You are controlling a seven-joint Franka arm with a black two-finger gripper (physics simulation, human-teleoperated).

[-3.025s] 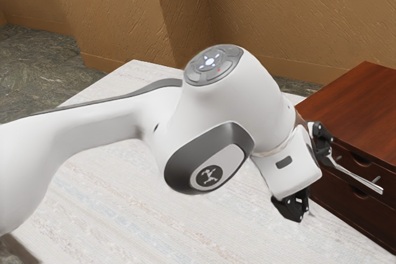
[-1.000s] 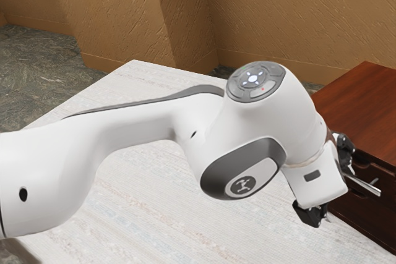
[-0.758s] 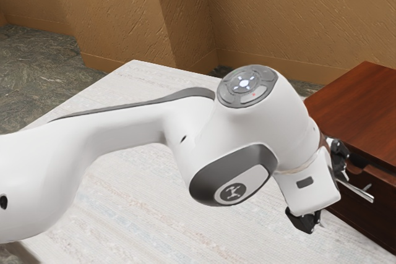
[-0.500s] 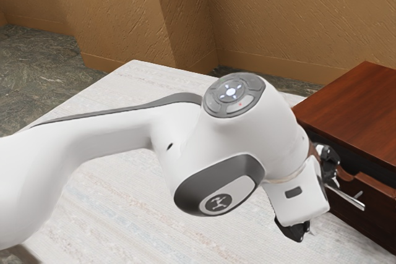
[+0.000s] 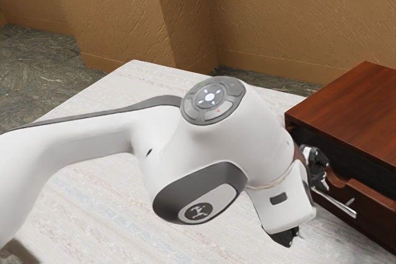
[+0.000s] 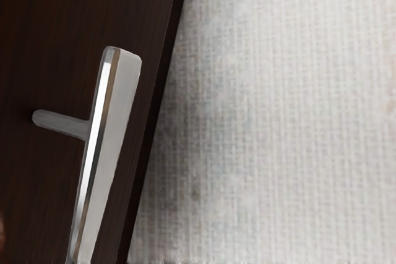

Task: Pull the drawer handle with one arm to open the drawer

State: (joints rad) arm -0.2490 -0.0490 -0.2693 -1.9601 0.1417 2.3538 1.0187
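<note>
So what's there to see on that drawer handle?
The handle is a slim, flat silvery bar, metal by its look, with a rounded end. Short posts hold it off the dark wooden drawer front, parallel to it. The drawer stands partly pulled out. The gripper is at the bar's one end; its grip is hidden.

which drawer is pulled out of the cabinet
The top drawer, right under the cabinet's top: its front with the silver handle stands forward, leaving a dark gap behind it.
</note>
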